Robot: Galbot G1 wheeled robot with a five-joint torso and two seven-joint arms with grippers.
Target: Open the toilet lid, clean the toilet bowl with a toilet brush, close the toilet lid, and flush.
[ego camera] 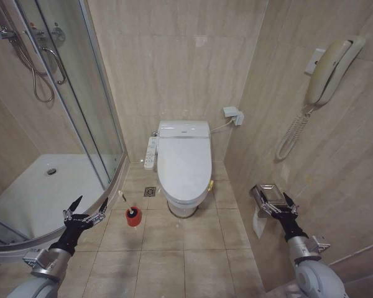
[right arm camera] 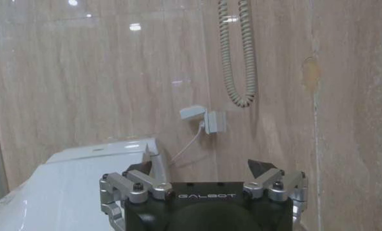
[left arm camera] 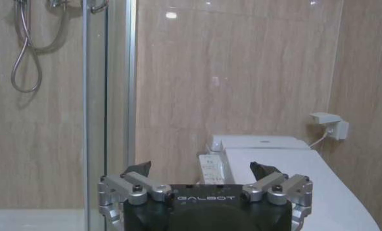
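While both arms reached forward, the toilet lid (ego camera: pixel 184 164) sat shut over the toilet bowl (ego camera: pixel 185 208) at center frame, against the back wall; white control strip (ego camera: pixel 150 153) ran along the lid's left edge; toilet brush (ego camera: pixel 124 200) stood in its red holder (ego camera: pixel 133 216) on the floor tiles, lower left of the bowl, apart from it; left gripper (ego camera: pixel 86 208) was at lower left of the head view, fingers spread, holding nothing, near the shower door (ego camera: pixel 81 93); right gripper (ego camera: pixel 280 203) was at lower right, fingers spread too, empty, close to the side wall under the wall phone (ego camera: pixel 329 68); in the left wrist view the lid (left arm camera: pixel 294 187) lay at lower right beyond the spread fingers (left arm camera: pixel 138 169); in the right wrist view the lid (right arm camera: pixel 69 192) lay at lower left, wall plug (right arm camera: pixel 207 120) behind it.
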